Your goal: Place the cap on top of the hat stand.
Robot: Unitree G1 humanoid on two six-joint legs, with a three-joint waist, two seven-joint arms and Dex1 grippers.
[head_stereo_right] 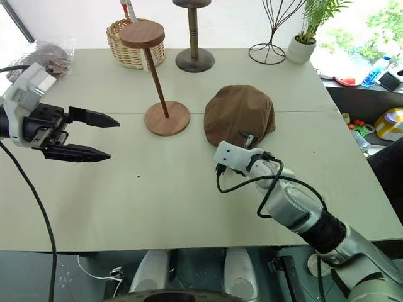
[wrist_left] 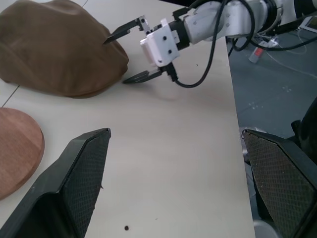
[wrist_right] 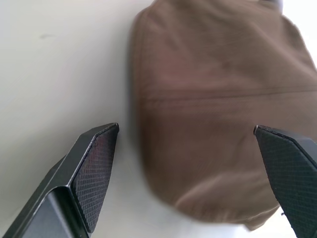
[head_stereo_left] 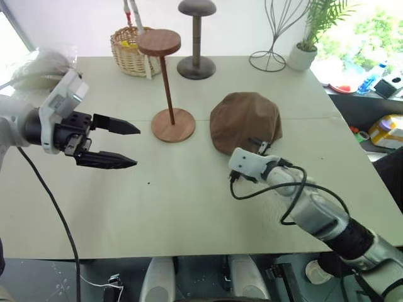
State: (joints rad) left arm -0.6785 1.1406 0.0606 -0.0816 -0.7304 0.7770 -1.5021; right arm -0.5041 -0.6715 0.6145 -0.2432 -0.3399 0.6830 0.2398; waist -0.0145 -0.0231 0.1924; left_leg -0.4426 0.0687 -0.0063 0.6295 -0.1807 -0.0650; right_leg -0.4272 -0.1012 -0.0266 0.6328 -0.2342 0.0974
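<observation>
Right wrist view looked along the right gripper [wrist_left: 128, 55], whose two black fingers stood spread wide with nothing between them, at the near edge of the cap [wrist_right: 218, 114]; seen from the left wrist, one finger reached over the cap's edge and the other lay low beside it, and contact could not be told. The cap [head_stereo_left: 244, 121], a soft brown creased flat cap, lay flat on the pale table [head_stereo_left: 189, 201], just to the right of the hat stand's round base. The hat stand [head_stereo_left: 165, 88], reddish-brown wood with a thin rod and a bare round top disc, stood upright. The left gripper [head_stereo_left: 129, 146] hung above the table on the left, apart from the stand, its fingers likewise parted and empty, pointing toward the stand. Behind stood a dark grey stand [head_stereo_left: 196, 38], a wicker basket [head_stereo_left: 129, 53], a wire frame [head_stereo_left: 277, 38] and a potted plant [head_stereo_left: 308, 44].
</observation>
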